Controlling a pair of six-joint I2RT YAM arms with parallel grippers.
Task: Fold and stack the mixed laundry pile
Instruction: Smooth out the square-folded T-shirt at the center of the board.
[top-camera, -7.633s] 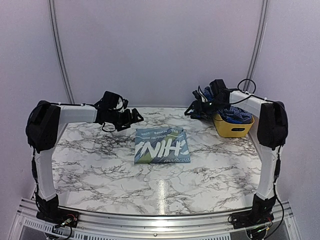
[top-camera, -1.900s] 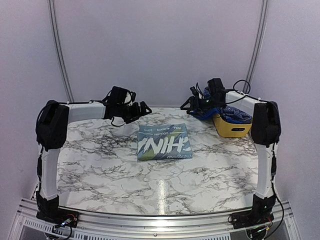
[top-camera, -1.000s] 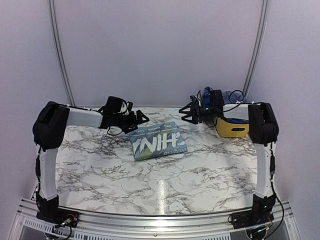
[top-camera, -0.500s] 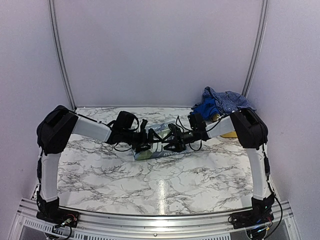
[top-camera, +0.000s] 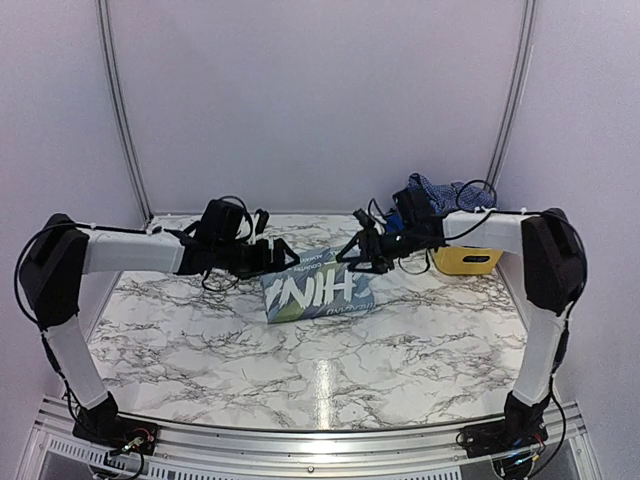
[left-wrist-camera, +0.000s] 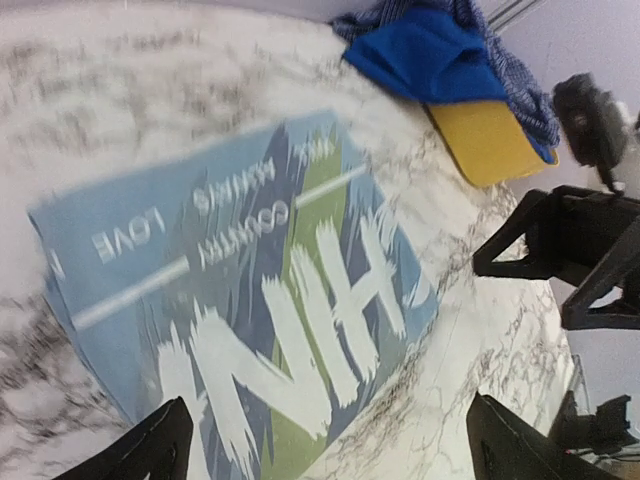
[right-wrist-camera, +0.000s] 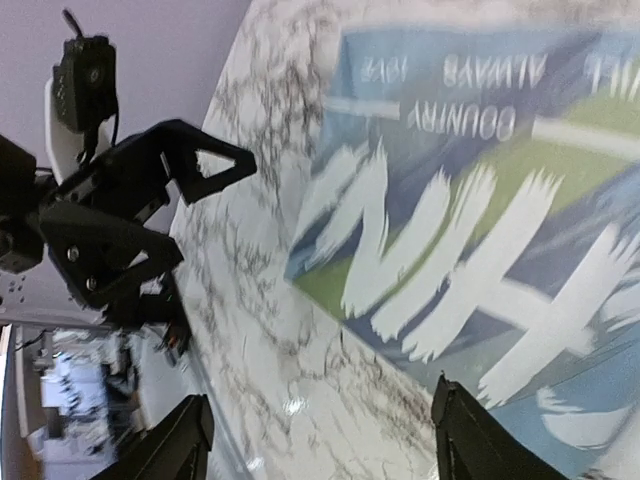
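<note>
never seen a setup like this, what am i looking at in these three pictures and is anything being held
These are two robot arms bolted to the near edge of a marble-patterned table. The wide picture looks down from above and behind them; the other two come from a camera on each wrist, so the black prongs at the bottom are that arm's own fingers. A folded sky-blue T-shirt lies flat in the middle. At the far right, a yellow basket holds more blue laundry. The left gripper and right gripper hover open by the shirt's far corners, holding nothing.
</note>
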